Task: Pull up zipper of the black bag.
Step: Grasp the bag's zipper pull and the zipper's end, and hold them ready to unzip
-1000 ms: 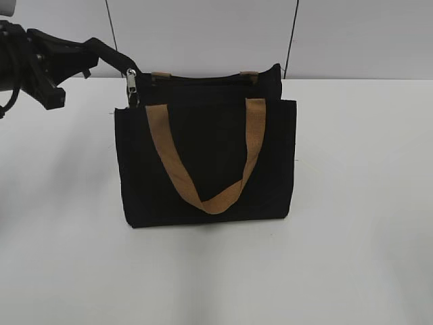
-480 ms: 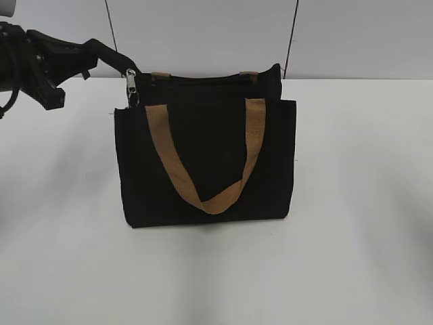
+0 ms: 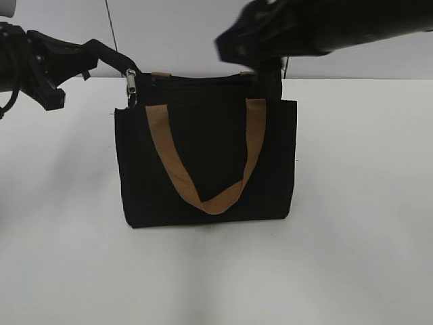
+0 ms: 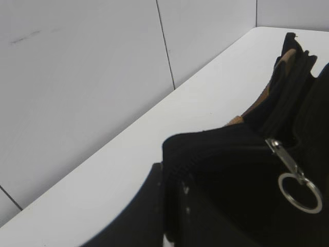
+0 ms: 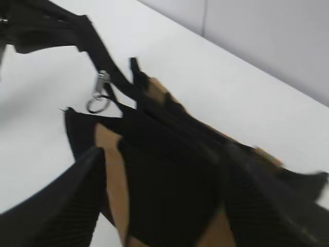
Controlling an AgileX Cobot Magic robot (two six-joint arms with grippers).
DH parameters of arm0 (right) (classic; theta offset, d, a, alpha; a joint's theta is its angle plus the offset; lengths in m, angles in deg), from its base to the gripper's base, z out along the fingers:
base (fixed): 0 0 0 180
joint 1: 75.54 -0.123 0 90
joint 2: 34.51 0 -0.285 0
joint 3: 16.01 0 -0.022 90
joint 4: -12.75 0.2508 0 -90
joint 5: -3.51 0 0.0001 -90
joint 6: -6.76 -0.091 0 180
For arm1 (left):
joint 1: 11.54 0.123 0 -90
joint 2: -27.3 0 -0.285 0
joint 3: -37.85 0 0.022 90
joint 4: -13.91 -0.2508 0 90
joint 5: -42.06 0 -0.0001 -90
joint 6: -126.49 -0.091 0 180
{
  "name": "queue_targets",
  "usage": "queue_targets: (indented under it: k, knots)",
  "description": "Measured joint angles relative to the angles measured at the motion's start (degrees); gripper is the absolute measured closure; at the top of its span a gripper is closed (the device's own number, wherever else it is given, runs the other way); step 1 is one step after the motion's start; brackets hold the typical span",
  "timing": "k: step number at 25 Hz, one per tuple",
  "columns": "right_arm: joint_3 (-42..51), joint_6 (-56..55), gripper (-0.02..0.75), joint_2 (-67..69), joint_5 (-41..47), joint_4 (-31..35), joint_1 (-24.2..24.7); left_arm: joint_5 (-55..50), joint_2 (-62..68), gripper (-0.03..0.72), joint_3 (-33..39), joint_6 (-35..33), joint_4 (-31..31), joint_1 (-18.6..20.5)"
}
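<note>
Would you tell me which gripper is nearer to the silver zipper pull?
Left. The left gripper sits right beside the zipper pull at the bag's left corner; the right gripper is over the opposite end.

Even, bright light falls from above. The bag [image 3: 206, 159] casts a soft shadow. The right wrist view is blurred.

A: What is the robot's left arm [image 3: 40, 64] like at nine o'clock in the exterior view?

B: Matte black, blocky angular housings, a black cable looping at its outer edge, tapering to a slim black finger.

A: And the blurred right arm [image 3: 318, 30] at twelve o'clock?

B: Also black and bulky. In the right wrist view its two black fingers [image 5: 56, 206] are blurred dark shapes.
</note>
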Motion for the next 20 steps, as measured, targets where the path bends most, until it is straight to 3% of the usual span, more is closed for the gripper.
queue_targets:
  k: [5, 10, 20]
  knots:
    - [-7.07, -2.3, 0.342, 12.2, -4.19, 0.19, -9.44, 0.0, 0.0, 0.696, 0.0, 0.0, -0.05, 0.0]
    - [-12.47, -3.13, 0.463, 20.49, -5.39, 3.17, -11.98, 0.0, 0.0, 0.696, 0.0, 0.0, -0.05, 0.0]
    - [-16.21, -8.2, 0.496, 27.24, -6.01, 5.65, -12.02, 0.0, 0.0, 0.696, 0.0, 0.0, -0.05, 0.0]
